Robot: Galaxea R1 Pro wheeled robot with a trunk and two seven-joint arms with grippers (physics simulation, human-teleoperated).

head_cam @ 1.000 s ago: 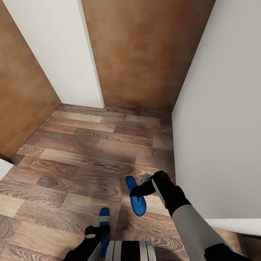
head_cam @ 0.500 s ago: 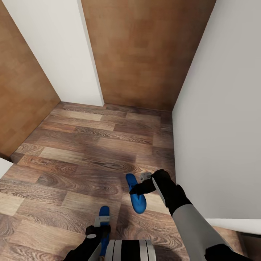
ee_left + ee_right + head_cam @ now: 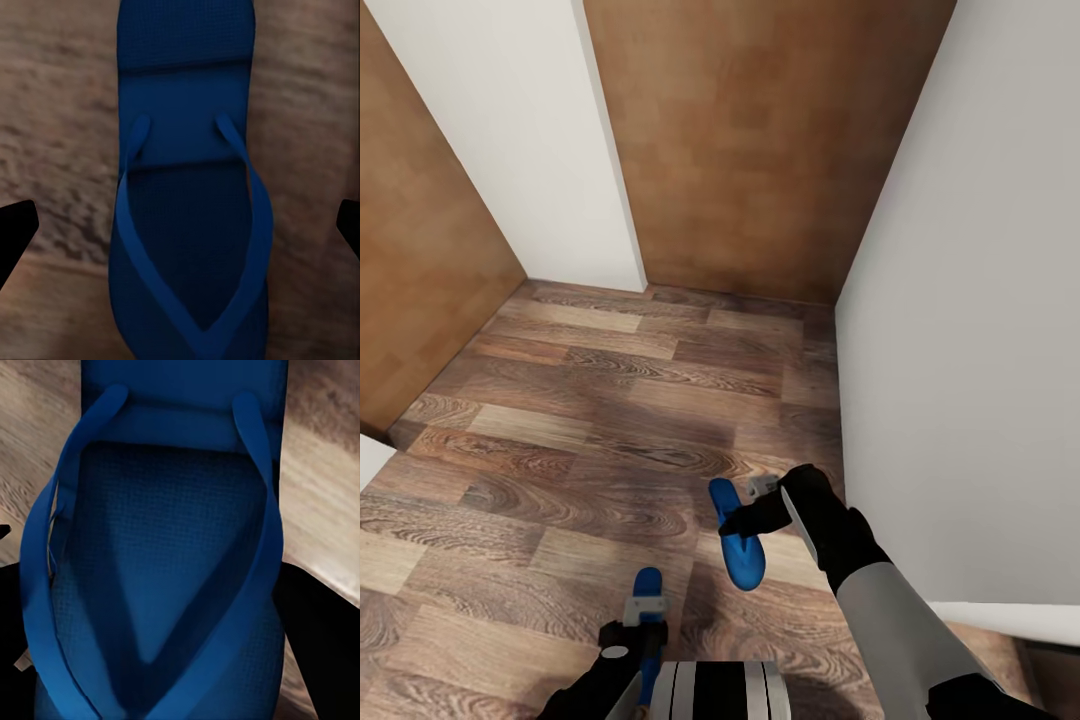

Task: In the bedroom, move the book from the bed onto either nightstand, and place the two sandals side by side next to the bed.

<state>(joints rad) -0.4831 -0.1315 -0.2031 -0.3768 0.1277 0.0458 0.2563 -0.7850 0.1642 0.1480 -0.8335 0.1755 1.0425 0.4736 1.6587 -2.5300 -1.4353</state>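
Observation:
Two blue sandals show over the wood floor. One sandal hangs lengthwise in my right gripper, which is shut on it, its dark fingers hugging the sole's edges. The other sandal lies lengthwise under my left gripper. That gripper is open, and its fingertips stand well clear of the sandal's sides. The book, the bed and the nightstand are out of view.
A plain pale wall rises close on the right. A white panel and brown wooden panels close off the far end. Wood plank floor stretches ahead between them.
The whole picture has shifted up a little, so the camera moved. Both grippers and both sandals keep almost the same places.

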